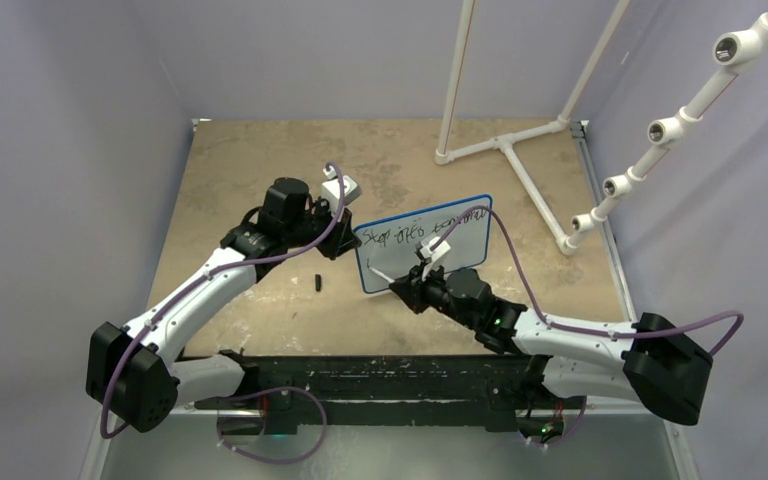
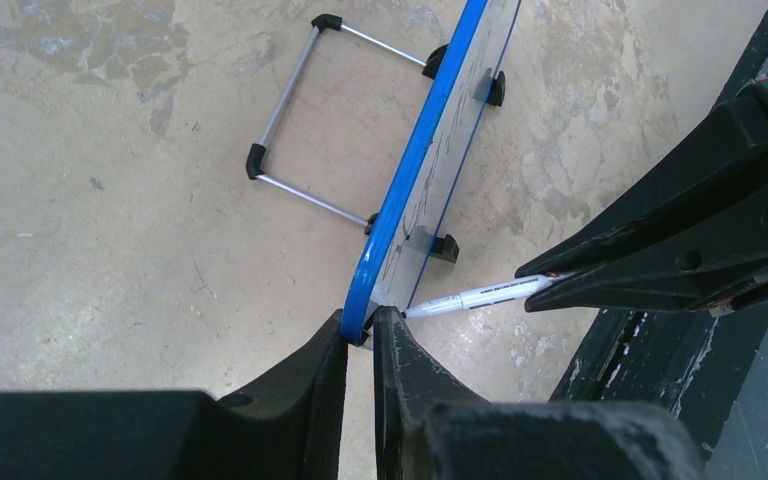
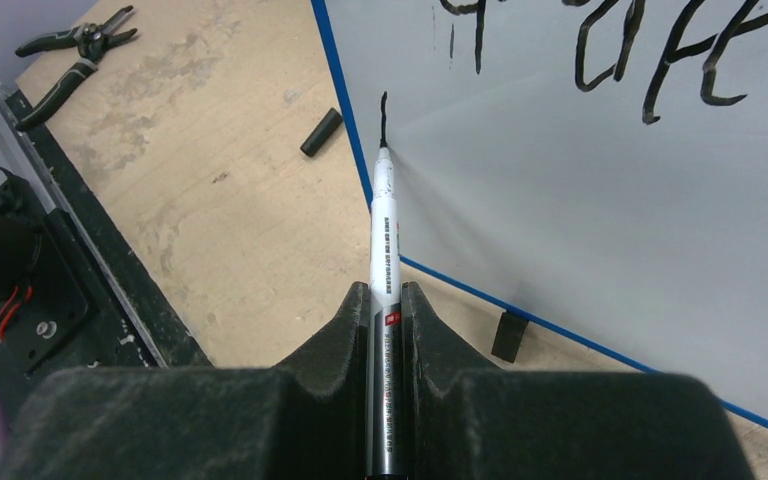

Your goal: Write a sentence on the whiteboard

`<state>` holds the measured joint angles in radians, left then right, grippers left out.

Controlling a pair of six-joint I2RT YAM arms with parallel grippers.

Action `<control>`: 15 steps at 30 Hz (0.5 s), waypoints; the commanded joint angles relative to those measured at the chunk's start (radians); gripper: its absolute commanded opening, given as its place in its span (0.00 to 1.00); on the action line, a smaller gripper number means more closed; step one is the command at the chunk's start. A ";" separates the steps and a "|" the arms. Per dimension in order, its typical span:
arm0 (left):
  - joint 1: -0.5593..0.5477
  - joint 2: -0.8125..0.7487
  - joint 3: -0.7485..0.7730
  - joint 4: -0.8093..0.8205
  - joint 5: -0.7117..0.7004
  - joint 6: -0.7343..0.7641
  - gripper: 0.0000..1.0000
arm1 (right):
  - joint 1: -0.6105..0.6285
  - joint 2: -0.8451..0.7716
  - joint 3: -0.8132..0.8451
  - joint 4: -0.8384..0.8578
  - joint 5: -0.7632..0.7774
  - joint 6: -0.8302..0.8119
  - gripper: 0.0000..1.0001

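Two grippers are busy: my left gripper point(image 2: 360, 325) pinches the blue rim at a corner of the whiteboard point(image 1: 465, 250), which stands upright on the bench point(image 1: 260, 160) between my arms. My right gripper point(image 3: 385, 297) is clamped on the marker point(image 3: 384, 230), whose tip touches the board under the sentence point(image 1: 410, 233). Only the left wrist view shows the wire stand point(image 2: 290, 120) behind the board, and only the right wrist view shows the pliers point(image 3: 75, 45) and, closely, the short black stroke point(image 3: 384, 115) at the tip and the cap point(image 3: 321, 132) beside the board.
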<state>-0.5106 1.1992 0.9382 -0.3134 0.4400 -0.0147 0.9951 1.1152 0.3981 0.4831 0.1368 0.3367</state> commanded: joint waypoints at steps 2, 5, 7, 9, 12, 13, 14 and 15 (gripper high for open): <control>0.006 -0.021 -0.007 0.022 0.023 0.010 0.12 | 0.000 0.003 0.033 0.019 0.026 0.002 0.00; 0.006 -0.021 -0.006 0.022 0.023 0.010 0.12 | 0.002 -0.012 0.027 0.049 0.034 0.004 0.00; 0.006 -0.020 -0.007 0.022 0.024 0.010 0.12 | 0.002 -0.023 0.027 0.065 0.046 0.004 0.00; 0.006 -0.021 -0.007 0.022 0.024 0.010 0.12 | 0.002 -0.035 0.027 0.069 0.067 0.004 0.00; 0.006 -0.022 -0.007 0.022 0.027 0.010 0.12 | 0.002 -0.059 0.020 0.073 0.094 0.004 0.00; 0.006 -0.023 -0.007 0.022 0.027 0.010 0.12 | 0.002 -0.068 0.017 0.074 0.104 0.004 0.00; 0.006 -0.023 -0.006 0.023 0.028 0.010 0.12 | 0.002 -0.073 0.015 0.072 0.110 0.004 0.00; 0.006 -0.023 -0.006 0.024 0.029 0.010 0.12 | 0.002 -0.077 0.015 0.068 0.114 0.004 0.00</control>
<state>-0.5106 1.1992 0.9379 -0.3122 0.4419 -0.0147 0.9966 1.0756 0.3981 0.4950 0.1726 0.3393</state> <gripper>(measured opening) 0.129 0.126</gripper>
